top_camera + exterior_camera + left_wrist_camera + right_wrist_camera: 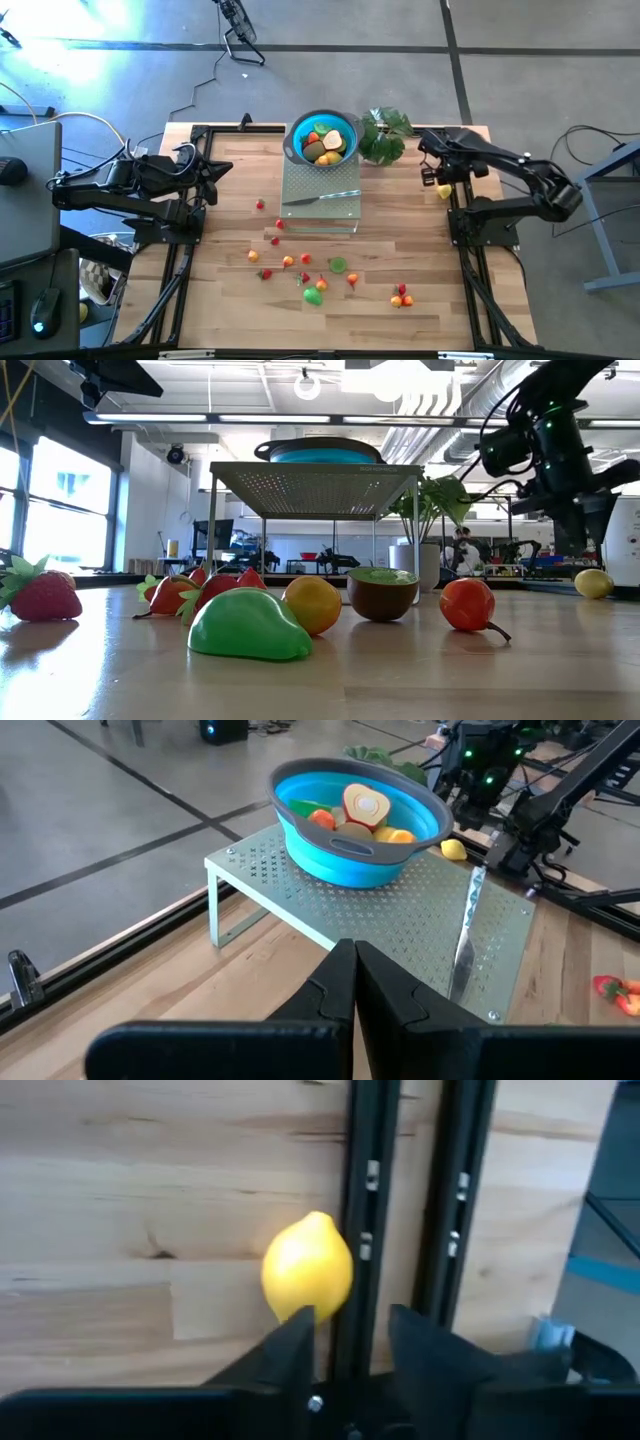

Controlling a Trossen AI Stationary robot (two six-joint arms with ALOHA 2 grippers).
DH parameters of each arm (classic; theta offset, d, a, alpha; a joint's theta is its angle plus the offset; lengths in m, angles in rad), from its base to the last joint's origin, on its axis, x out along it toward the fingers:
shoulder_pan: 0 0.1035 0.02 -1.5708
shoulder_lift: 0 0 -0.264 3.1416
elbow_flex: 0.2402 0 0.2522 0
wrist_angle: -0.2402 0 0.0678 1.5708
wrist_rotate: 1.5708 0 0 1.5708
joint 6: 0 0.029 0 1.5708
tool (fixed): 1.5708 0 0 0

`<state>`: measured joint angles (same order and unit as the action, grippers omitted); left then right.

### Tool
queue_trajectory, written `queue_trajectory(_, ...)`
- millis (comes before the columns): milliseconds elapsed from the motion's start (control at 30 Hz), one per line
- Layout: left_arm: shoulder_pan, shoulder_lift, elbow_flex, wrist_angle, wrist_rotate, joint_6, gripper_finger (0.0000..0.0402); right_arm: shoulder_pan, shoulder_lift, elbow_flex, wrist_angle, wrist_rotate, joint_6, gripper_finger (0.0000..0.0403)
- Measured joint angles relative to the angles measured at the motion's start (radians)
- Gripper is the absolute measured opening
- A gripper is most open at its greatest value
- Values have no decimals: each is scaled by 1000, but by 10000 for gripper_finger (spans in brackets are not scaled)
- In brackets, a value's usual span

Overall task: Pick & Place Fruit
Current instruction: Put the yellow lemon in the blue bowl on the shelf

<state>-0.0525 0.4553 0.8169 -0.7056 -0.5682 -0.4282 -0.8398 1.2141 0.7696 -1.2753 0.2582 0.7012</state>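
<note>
We see the right hand [345,1335] near the desk's [420,320] right edge, just above a yellow lemon [308,1269], its fingers parted and gripping nothing. The lemon lies on the wood beside the black rail [365,1200]. The left hand [353,982] waits clenched and empty by the left edge. More fruit [330,143] fills the blue bowl [297,133] on the metal rack [320,215]; scattered fruits [318,283] dot the front half.

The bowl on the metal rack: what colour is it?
Blue inside, with a grey rim: the bowl shows best in the left wrist view.
</note>
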Motion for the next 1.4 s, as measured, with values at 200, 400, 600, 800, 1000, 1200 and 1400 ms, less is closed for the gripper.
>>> queue_trajectory(200,0,0,0,0,0,0,3,-8,68,0,52,-20,-34,203)
queue_trajectory(400,0,0,0,0,0,0,3,-49,163,0,58,-40,-51,212)
queue_trajectory(600,0,0,0,0,0,0,3,-58,240,0,107,-41,-70,212)
queue_trajectory(800,0,0,0,0,0,-1,3,-60,276,0,149,-57,-78,212)
queue_trajectory(1000,0,0,0,0,0,-2,3,-60,301,0,142,-57,-72,212)
queue_trajectory(1200,0,0,0,0,0,-1,3,-60,330,-10,134,-76,-67,212)
queue_trajectory(1400,0,0,0,-1,0,-1,3,-60,331,-47,145,-85,-49,213)
